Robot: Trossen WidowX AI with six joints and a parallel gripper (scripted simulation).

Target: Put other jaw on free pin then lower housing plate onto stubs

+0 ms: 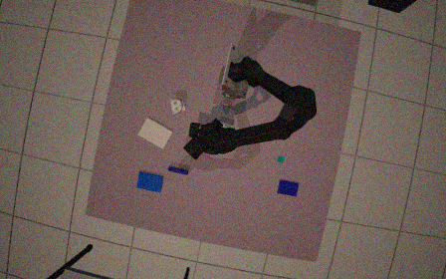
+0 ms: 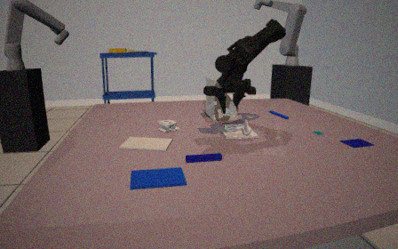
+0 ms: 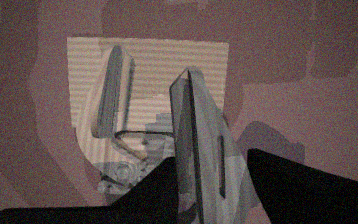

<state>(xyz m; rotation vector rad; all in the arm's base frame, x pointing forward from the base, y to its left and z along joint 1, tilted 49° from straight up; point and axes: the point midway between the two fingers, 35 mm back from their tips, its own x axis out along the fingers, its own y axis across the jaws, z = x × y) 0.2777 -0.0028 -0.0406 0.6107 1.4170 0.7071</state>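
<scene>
Wrist view puts the loose toothed piece (image 3: 212,150) right of centre, its pale tapered blade pointing up the frame over the ribbed base (image 2: 250,134) (image 3: 200,52). Your gripper (image 1: 216,129) (image 2: 231,111) (image 3: 212,161) has its jaws closed on that piece, one jaw on either side. The mounted piece (image 2: 245,128) (image 3: 107,100) stands at left of centre, with round pin-like features (image 3: 124,170) below it; you cannot tell which is the free pin, nor see any teeth meshed.

What looks like the housing plate (image 1: 176,106) (image 2: 169,124), a small white part, waits on the worktop (image 1: 299,224) (image 2: 213,200) in the left half of the top view, so closing up is a later step.

Your likeliest trouble is a blind descent: the held piece hides part of the base, and a small sideways error could land its bore on the pin's rim and tip it in your grip. Wrong rotation could set tooth on tooth, and pressing then may shove the base or lift the mounted piece. If you release before it seats, it may lean, and the housing plate would later sit crooked.
</scene>
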